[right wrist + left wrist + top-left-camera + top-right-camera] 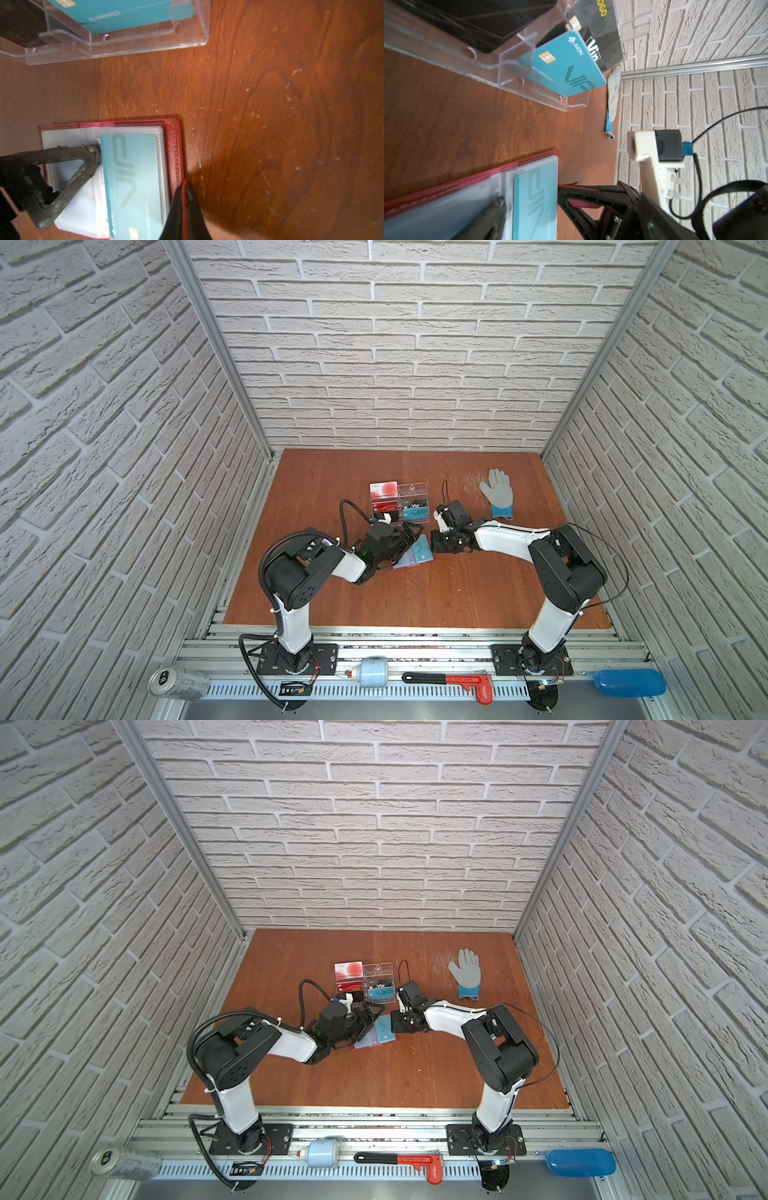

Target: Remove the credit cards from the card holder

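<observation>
The red card holder [398,569] [172,141] lies open on the wooden table, in front of the acrylic stand. A pale teal credit card [422,553] [133,176] [535,197] sits inside its clear sleeve, chip end toward the front. My right gripper [434,549] [395,1029] [184,199] is shut on the holder's red edge. My left gripper [409,547] [566,224] stands open over the holder. One of its fingers [83,158] rests on the sleeve against the card's far corner. Its other finger is not clearly seen.
A clear acrylic stand [409,493] [488,62] with VIP cards stands just behind the holder. A grey and blue glove [496,493] lies at the back right. A can [178,682], a red wrench [465,680] and a blue object [629,682] lie on the front rail.
</observation>
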`<state>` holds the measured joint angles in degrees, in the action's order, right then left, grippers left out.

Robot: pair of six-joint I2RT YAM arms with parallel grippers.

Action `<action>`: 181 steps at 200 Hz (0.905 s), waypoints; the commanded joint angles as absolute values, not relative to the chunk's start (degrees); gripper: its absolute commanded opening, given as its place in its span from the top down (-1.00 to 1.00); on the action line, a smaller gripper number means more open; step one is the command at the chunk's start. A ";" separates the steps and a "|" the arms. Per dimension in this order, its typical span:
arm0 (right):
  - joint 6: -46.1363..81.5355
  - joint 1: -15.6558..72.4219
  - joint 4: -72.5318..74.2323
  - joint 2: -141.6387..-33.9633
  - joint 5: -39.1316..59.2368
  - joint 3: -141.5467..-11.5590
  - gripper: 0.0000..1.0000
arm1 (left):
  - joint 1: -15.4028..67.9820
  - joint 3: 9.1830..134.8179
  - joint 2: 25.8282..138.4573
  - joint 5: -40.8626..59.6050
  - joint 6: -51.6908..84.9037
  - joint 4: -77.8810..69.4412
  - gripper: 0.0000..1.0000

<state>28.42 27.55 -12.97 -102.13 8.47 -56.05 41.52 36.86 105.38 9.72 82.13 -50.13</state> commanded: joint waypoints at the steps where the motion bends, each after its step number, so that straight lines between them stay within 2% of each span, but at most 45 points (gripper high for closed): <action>1: 29.44 27.95 -12.39 -105.02 11.12 -55.75 0.89 | 41.27 36.47 106.15 9.49 82.16 -50.19 -0.96; 181: 29.82 27.78 -12.74 -106.39 12.07 -56.43 0.89 | 41.12 38.12 108.47 14.25 80.81 -55.37 -0.96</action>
